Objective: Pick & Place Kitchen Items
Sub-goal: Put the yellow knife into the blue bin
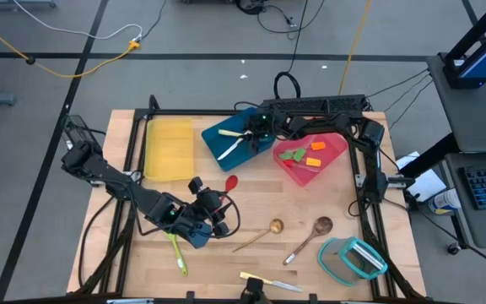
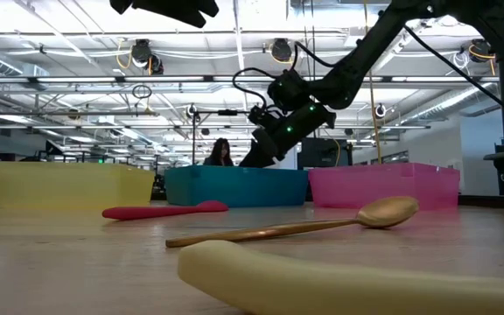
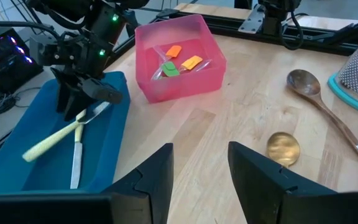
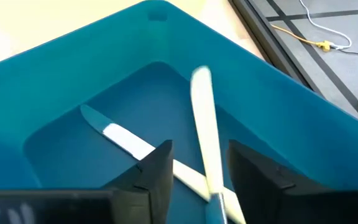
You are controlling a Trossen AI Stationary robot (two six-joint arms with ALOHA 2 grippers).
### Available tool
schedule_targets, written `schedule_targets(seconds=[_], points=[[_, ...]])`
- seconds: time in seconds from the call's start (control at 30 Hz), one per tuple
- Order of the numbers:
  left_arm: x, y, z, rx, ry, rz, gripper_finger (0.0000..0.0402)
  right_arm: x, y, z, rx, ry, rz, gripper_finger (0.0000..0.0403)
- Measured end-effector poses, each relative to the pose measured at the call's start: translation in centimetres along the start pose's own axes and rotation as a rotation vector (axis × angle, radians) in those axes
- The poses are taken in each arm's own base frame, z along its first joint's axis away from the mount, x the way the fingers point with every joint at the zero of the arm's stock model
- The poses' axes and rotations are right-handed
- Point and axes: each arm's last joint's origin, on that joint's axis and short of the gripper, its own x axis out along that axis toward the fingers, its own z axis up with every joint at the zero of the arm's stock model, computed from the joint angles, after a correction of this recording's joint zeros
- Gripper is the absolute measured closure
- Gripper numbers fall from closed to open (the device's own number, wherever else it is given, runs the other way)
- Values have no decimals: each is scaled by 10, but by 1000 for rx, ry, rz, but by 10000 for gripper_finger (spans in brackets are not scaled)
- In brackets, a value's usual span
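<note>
Cream knife (image 4: 205, 134) stands between right gripper's (image 4: 194, 163) parted jaws over blue tray (image 4: 55, 93), upper-centre overhead; release low; left gripper (image 3: 199, 163) open, idle.

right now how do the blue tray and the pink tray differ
The blue tray holds two cream knives, with the right gripper over it; the pink tray holds small orange and green pieces, with no gripper over it. Both are shallow bins side by side.
</note>
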Motion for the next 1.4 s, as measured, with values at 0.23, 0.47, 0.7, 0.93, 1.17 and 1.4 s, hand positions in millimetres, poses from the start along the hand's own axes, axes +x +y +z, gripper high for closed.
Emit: schedule_targets(seconds=[0.23, 0.47, 0.7, 0.93, 1.17, 1.4], points=[[0, 0, 0, 0, 1, -1, 243, 0, 1, 0, -6, 0, 0, 225], [0, 0, 0, 0, 2, -2, 243, 2, 7, 6, -28, -33, -39, 223], [0, 0, -1, 7, 6, 1, 243, -11, 23, 26, -109, -77, -21, 223], [0, 0, -1, 10, 8, 3, 243, -38, 51, 50, -161, -81, 36, 222], [0, 1, -2, 9, 12, 6, 243, -58, 107, 44, -267, 13, 169, 222], [-1, 0, -2, 15, 12, 2, 243, -80, 173, 13, -329, 89, 218, 222]])
